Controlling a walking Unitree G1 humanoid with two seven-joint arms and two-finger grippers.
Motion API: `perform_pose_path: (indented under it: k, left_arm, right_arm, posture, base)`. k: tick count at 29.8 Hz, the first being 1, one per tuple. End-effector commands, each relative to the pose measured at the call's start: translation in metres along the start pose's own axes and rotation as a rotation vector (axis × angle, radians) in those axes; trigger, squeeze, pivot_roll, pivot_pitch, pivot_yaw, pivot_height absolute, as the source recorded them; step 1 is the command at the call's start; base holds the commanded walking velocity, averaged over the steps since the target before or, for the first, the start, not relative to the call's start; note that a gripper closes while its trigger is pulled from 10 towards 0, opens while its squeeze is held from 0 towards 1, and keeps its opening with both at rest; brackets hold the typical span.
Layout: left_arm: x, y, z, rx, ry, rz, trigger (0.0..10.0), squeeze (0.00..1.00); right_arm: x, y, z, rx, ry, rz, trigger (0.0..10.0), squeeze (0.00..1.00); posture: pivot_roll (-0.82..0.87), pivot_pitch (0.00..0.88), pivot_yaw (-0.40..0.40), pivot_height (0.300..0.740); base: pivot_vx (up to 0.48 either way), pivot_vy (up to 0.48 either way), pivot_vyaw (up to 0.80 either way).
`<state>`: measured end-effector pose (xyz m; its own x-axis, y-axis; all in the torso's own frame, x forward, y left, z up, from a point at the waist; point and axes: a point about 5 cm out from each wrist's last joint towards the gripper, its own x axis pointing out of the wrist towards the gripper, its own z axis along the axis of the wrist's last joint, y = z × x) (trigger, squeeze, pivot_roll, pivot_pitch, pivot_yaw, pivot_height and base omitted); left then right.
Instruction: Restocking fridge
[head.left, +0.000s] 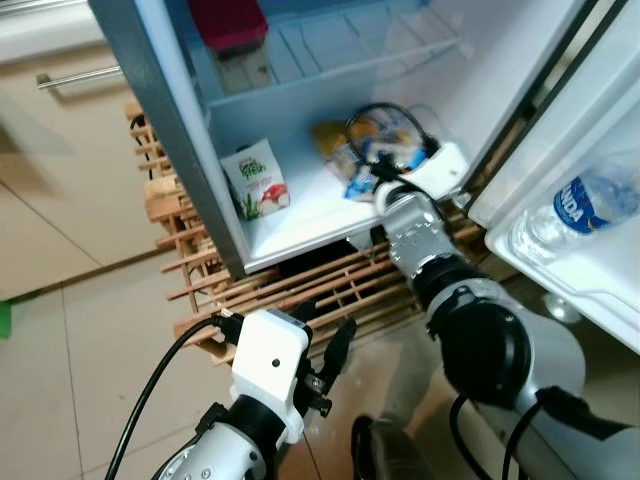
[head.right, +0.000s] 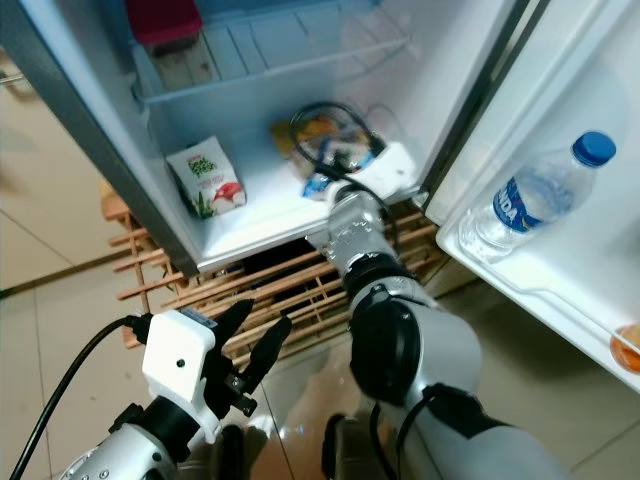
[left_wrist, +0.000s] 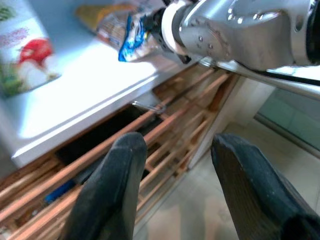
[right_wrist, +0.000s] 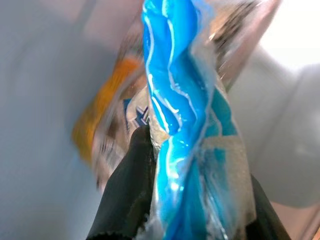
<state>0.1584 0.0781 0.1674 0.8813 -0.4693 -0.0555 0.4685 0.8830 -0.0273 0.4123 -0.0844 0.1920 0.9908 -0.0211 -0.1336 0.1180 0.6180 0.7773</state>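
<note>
My right gripper (head.left: 372, 178) reaches onto the bottom shelf (head.left: 312, 216) of the open fridge and is shut on a blue and clear snack bag (right_wrist: 186, 115); a black finger (right_wrist: 131, 180) presses each side of it. The blue bag (head.left: 360, 184) is low over the shelf, in front of a yellow-orange packet (head.left: 330, 136). A green and white juice carton (head.left: 258, 180) stands at the shelf's left. My left gripper (head.left: 325, 328) hangs open and holds nothing, down in front of the fridge over a wooden rack (head.left: 300, 285).
The fridge door stands open on the right, with a water bottle (head.left: 590, 205) standing in its shelf. A dark red box (head.left: 228, 22) sits on the upper shelf. A cabinet with a bar handle (head.left: 75, 78) is to the left, with tiled floor below.
</note>
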Motion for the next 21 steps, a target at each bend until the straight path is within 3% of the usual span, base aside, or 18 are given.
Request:
perform_pose_path:
  k: [1,6,8,14,19,21]
  left_arm:
    - [-0.004,-0.003,0.000,-0.020,0.005,0.003,10.0,0.00]
    - [-0.004,-0.004,0.000,-0.023,0.006,0.006,10.0,0.00]
    - [-0.005,-0.004,-0.001,-0.028,0.008,0.013,10.0,0.00]
    - [-0.006,-0.005,-0.001,-0.033,0.008,0.019,10.0,0.00]
    - [-0.008,-0.004,-0.001,-0.039,0.008,0.030,10.0,0.00]
    - [-0.009,-0.004,-0.001,-0.038,0.008,0.031,10.0,0.00]
  right_arm:
    - [-0.002,-0.002,-0.013,-0.138,0.055,-0.012,0.0,0.00]
    - [-0.001,0.001,-0.010,-0.199,0.056,0.012,0.0,0.00]
    - [0.000,0.009,-0.007,-0.265,0.061,0.071,0.0,0.00]
    - [0.000,0.018,-0.005,-0.285,0.068,0.139,0.0,0.00]
    - [0.001,0.024,0.003,-0.554,0.025,0.163,0.0,0.00]
    - [0.001,0.025,0.004,-0.604,0.014,0.165,0.0,0.00]
  posture:
    - [0.17,0.313,-0.006,0.736]
    - [0.17,0.316,-0.009,0.736]
    - [0.17,0.317,-0.012,0.736]
    - [0.17,0.321,-0.018,0.736]
    - [0.17,0.321,-0.018,0.736]
    - [0.17,0.321,-0.018,0.736]
  base:
    - [0.000,0.000,0.00]
    - [0.000,0.000,0.00]
    - [0.000,0.000,0.00]
    - [0.000,0.000,0.00]
    - [0.000,0.000,0.00]
    - [0.000,0.000,0.00]
